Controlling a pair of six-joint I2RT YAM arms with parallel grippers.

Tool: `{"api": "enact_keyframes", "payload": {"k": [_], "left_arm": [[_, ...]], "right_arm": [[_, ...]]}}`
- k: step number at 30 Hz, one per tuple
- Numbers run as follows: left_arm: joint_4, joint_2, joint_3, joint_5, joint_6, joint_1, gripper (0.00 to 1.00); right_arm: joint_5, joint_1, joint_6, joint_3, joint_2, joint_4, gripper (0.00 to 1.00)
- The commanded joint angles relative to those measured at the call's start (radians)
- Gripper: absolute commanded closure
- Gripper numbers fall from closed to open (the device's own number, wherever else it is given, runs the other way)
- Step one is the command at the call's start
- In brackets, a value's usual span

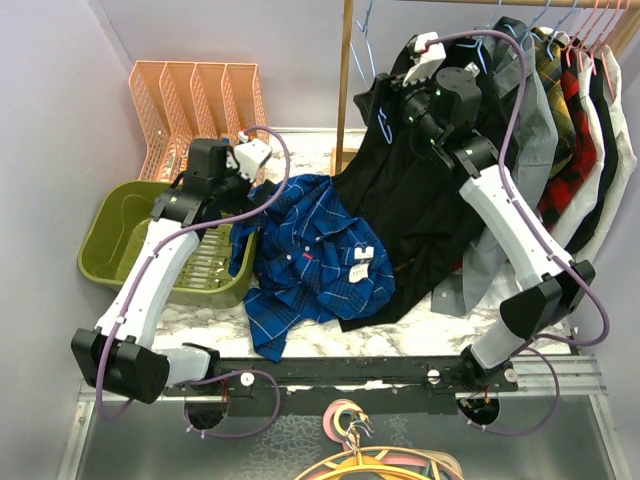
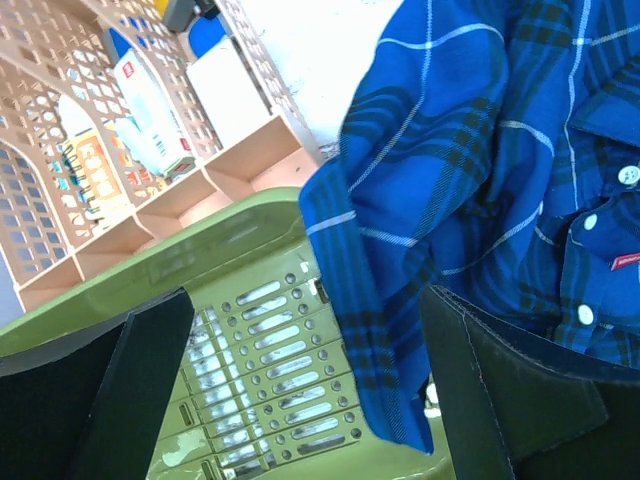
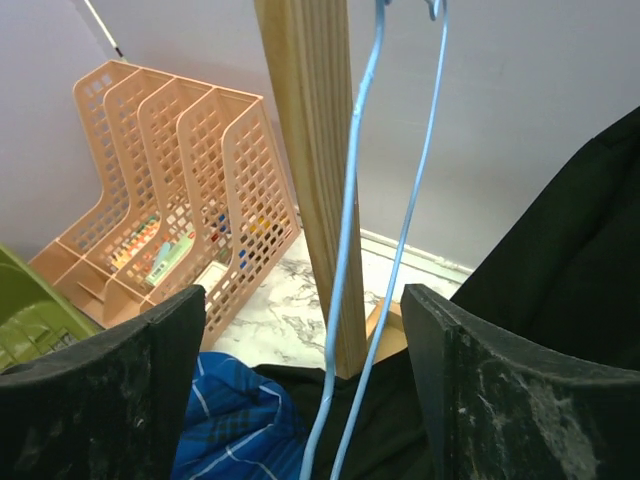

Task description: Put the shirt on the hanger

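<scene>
Blue plaid shirt [image 1: 310, 250] lay bunched mid-frame in the top view, its left edge draped over the rim of the green basket [image 1: 125, 215]. The left gripper [image 2: 305, 320] had its jaws spread wide, with that draped edge hanging between them but not pinched. The right gripper [image 3: 300, 305] was up by the wooden post [image 3: 310, 150], also released, with both wires of the hanger [image 3: 345, 230] running down between its fingers. Looked like the hanger-fetch step to me. Next it'd need to clamp one thin wire squarely and unhook it without slipping.
</scene>
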Motion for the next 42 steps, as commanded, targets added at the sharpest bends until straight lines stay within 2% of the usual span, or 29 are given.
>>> {"api": "enact_keyframes", "payload": {"k": [1, 2, 8, 12, 14, 17, 21, 23, 26, 29, 31, 36, 37, 39, 42], "left_arm": [[0.030, -0.061, -0.026, 0.122, -0.030, 0.080, 0.01], [0.029, -0.072, -0.030, 0.140, -0.033, 0.094, 0.01], [0.010, -0.099, -0.037, 0.176, -0.022, 0.124, 0.01], [0.003, -0.094, -0.051, 0.194, -0.016, 0.127, 0.01], [-0.013, -0.089, -0.048, 0.215, -0.013, 0.127, 0.01], [-0.063, -0.076, -0.029, 0.295, 0.017, 0.127, 0.01], [-0.190, -0.007, 0.085, 0.440, 0.047, 0.104, 0.01], [-0.229, 0.045, 0.139, 0.393, 0.055, 0.028, 0.01], [-0.229, 0.110, 0.186, 0.163, 0.063, -0.147, 0.01], [-0.210, 0.194, 0.232, 0.018, 0.051, -0.250, 0.01], [-0.209, 0.261, 0.285, -0.006, 0.012, -0.268, 0.01], [-0.248, 0.404, 0.440, 0.091, -0.062, -0.285, 0.01], [-0.246, 0.434, 0.458, 0.085, -0.065, -0.297, 0.02], [-0.243, 0.479, 0.484, 0.062, -0.062, -0.331, 0.11], [-0.236, 0.527, 0.480, 0.007, -0.055, -0.384, 0.15]], "right_arm": [[0.067, -0.002, -0.011, 0.057, 0.045, -0.030, 0.28], [0.076, -0.002, -0.011, 0.068, 0.063, -0.037, 0.34], [0.090, -0.002, -0.009, 0.128, 0.125, -0.082, 0.54], [0.073, -0.002, -0.007, 0.187, 0.161, -0.136, 0.80], [0.068, -0.002, -0.005, 0.206, 0.169, -0.158, 0.98], [0.063, -0.002, -0.002, 0.207, 0.161, -0.166, 0.99], [0.064, -0.002, -0.008, 0.191, 0.132, -0.150, 0.99], [0.067, -0.002, -0.011, 0.193, 0.124, -0.153, 0.99], [0.081, -0.002, -0.009, 0.176, 0.092, -0.136, 0.99], [0.111, -0.002, -0.010, 0.157, 0.051, -0.124, 0.99], [0.130, -0.002, -0.021, 0.138, 0.021, -0.119, 0.99], [0.167, -0.002, -0.046, 0.081, -0.038, -0.105, 0.99], [0.174, -0.002, -0.050, 0.076, -0.043, -0.109, 0.99], [0.183, -0.002, -0.054, 0.069, -0.055, -0.125, 0.99], [0.187, -0.002, -0.047, 0.004, -0.112, -0.133, 0.99]]}}
